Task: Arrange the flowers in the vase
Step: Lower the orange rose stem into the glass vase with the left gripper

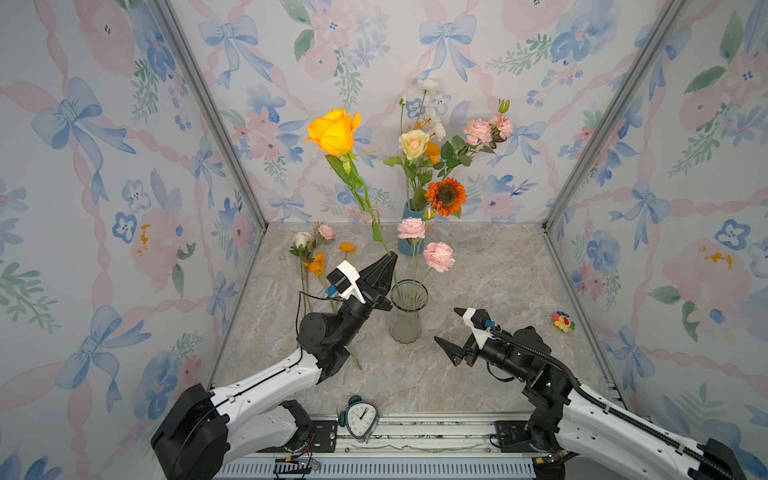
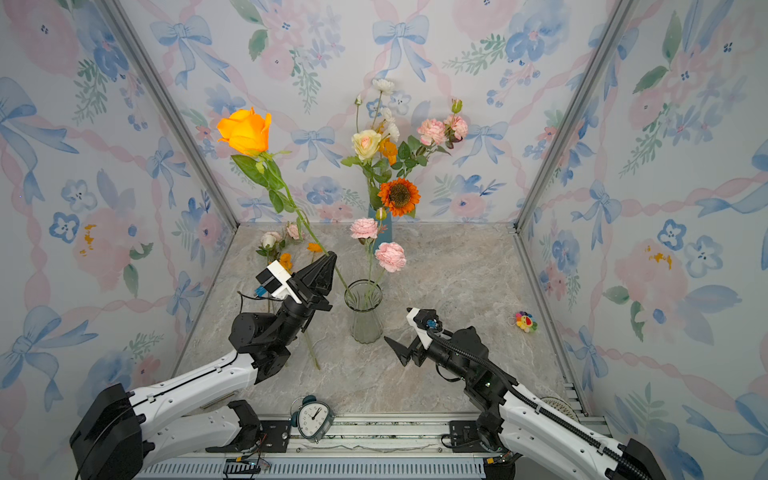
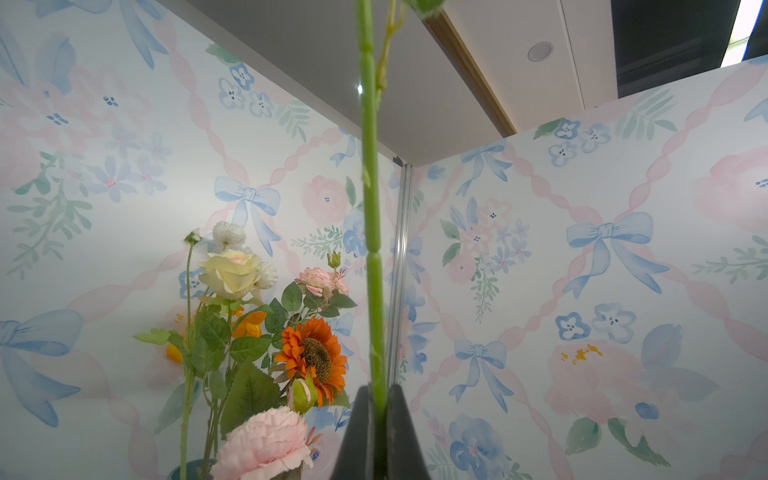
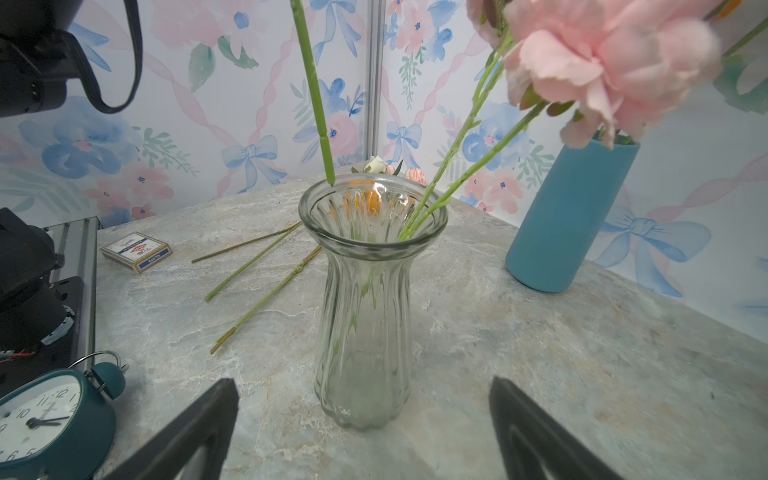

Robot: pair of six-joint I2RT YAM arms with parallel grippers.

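My left gripper [image 1: 390, 257] [image 2: 331, 257] [image 3: 377, 399] is shut on the green stem [image 3: 372, 249] of an orange rose [image 1: 334, 131] [image 2: 245, 131], held up tilted to the left. The stem's lower end [image 4: 331, 180] is at the rim of the clear glass vase [image 1: 408, 311] [image 2: 365, 311] [image 4: 365, 299]. Two pink flowers [image 1: 438, 256] [image 2: 390, 256] [image 4: 602, 62] stand in that vase. Several loose flowers [image 1: 318, 262] [image 2: 286, 259] lie on the table behind my left arm. My right gripper [image 1: 446, 325] [image 2: 397, 325] [image 4: 362, 382] is open, low, just right of the vase, holding nothing.
A blue vase [image 4: 569, 216] with a bouquet including an orange sunflower [image 1: 445, 196] [image 3: 316, 353] stands at the back wall. An alarm clock [image 1: 360, 417] [image 4: 50, 419] sits at the front edge, a small plush toy [image 1: 563, 321] at right, a card box [image 4: 135, 250] near the loose stems.
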